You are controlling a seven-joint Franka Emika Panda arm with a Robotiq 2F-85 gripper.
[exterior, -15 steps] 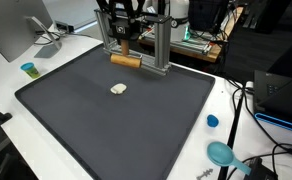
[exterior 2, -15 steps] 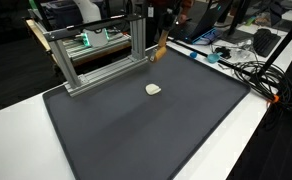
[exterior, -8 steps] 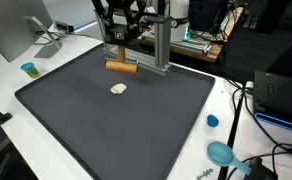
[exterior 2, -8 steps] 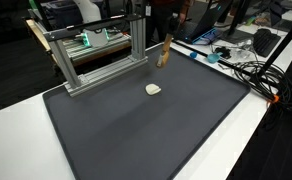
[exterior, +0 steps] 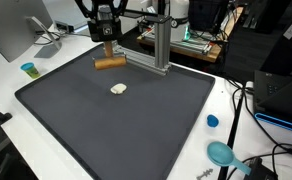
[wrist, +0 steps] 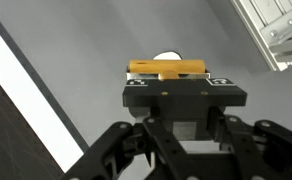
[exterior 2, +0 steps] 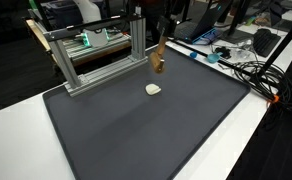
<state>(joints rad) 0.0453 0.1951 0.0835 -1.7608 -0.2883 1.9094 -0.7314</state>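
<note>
My gripper (exterior: 107, 50) is shut on a brown wooden rod (exterior: 110, 63) and holds it level above the back of the dark grey mat (exterior: 106, 125). The rod also shows in an exterior view (exterior 2: 157, 63) and in the wrist view (wrist: 171, 68), crosswise at my fingertips (wrist: 173, 80). A small white lump (exterior: 118, 89) lies on the mat (exterior 2: 136, 130) in front of the rod, apart from it. It shows in both exterior views (exterior 2: 153, 89), and its edge peeks out behind the rod in the wrist view (wrist: 167, 56).
An aluminium frame (exterior: 158, 45) stands at the mat's back edge (exterior 2: 96, 62). A small blue cup (exterior: 28, 69), a blue cap (exterior: 212, 121) and a teal object (exterior: 222, 153) sit on the white table. A monitor (exterior: 11, 30) and cables (exterior 2: 248, 72) lie around.
My gripper has carried the wooden rod sideways along the back of the mat, away from the aluminium frame's post. The white lump has not moved.
</note>
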